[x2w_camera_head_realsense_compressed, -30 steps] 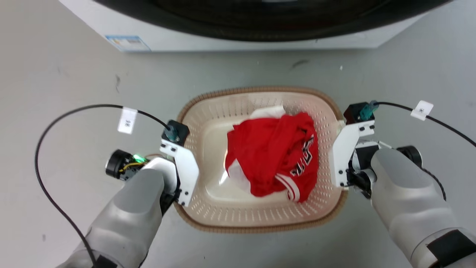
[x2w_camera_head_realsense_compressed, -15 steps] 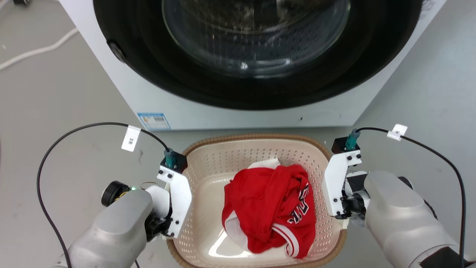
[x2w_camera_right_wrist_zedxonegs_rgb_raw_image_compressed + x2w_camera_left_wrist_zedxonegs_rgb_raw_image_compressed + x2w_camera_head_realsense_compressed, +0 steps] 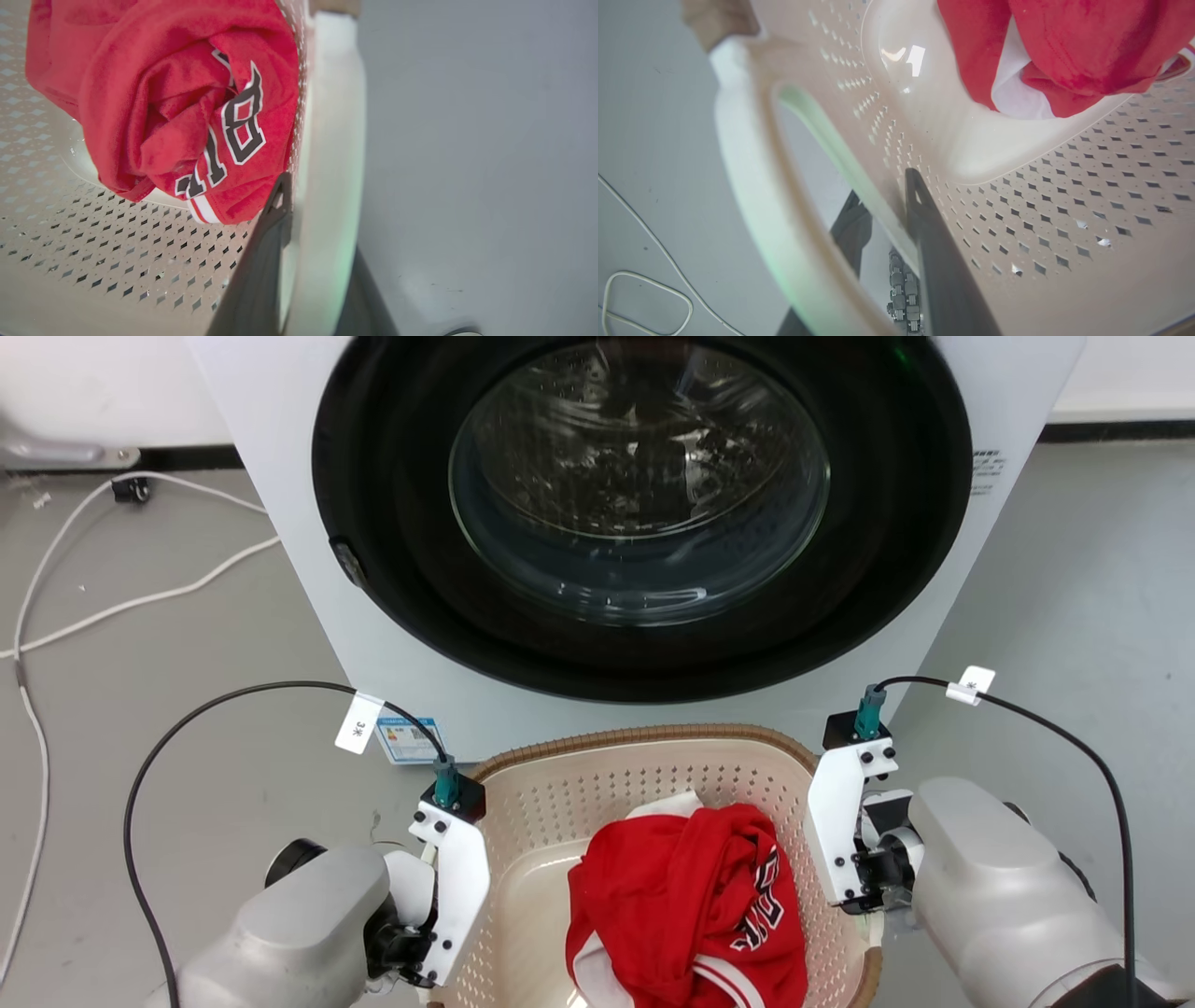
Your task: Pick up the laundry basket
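Note:
The cream laundry basket (image 3: 607,775), with perforated walls and a brown woven-look rim, hangs between my two arms just in front of the washing machine. A red jersey (image 3: 691,905) lies crumpled inside it. My left gripper (image 3: 883,186) is shut on the basket's left side: one dark finger lies against the inner wall (image 3: 1017,196) and the other shows outside through the white handle (image 3: 752,186). My right gripper (image 3: 317,219) is shut on the right white handle (image 3: 331,140) in the same way, its inner finger beside the jersey (image 3: 177,93).
A white front-loading washing machine (image 3: 280,523) with a round glass door (image 3: 635,495) stands directly behind the basket, its door closed. White cables (image 3: 93,607) trail across the grey floor at the left. Bare grey floor (image 3: 1102,569) lies to the right.
The whole head picture has shifted: the camera has moved, so the washing machine door has come into view and the basket sits lower in frame. Both grippers stay on the basket's sides.

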Tool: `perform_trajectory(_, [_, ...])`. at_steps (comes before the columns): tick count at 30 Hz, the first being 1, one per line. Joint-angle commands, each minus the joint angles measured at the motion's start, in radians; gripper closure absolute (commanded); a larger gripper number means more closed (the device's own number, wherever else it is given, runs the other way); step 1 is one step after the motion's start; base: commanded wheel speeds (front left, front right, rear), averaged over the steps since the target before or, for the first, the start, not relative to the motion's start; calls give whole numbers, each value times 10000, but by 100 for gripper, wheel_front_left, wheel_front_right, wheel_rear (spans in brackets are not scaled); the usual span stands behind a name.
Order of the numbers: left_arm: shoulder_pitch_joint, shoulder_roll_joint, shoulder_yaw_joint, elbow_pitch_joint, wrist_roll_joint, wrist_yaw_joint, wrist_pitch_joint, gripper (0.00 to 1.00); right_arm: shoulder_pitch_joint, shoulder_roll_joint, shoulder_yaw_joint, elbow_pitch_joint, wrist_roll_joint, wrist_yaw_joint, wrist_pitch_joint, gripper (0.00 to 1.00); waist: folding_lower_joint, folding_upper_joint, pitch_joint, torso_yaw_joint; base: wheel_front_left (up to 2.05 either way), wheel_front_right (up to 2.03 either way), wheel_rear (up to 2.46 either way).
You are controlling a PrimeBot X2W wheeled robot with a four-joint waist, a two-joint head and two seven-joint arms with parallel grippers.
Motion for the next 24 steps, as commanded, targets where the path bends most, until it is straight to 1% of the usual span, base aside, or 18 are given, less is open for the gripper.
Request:
perform_trajectory(1, [-41, 178, -212, 28, -78, -18, 259, 100, 78, -127, 40, 9, 26, -3, 125, 100, 3, 0, -267, -14, 0, 0, 0])
perform_trajectory(10, [-215, 16, -471, 40, -605, -27, 803, 100, 179, -8, 67, -3, 216, -3, 326, 100, 3, 0, -723, -83, 0, 0, 0])
perform_trajectory(24, [-293, 8, -580, 189, -763, -27, 920, 100, 203, 7, -51, -2, 224, -1, 371, 100, 3, 0, -797, -68, 0, 0, 0])
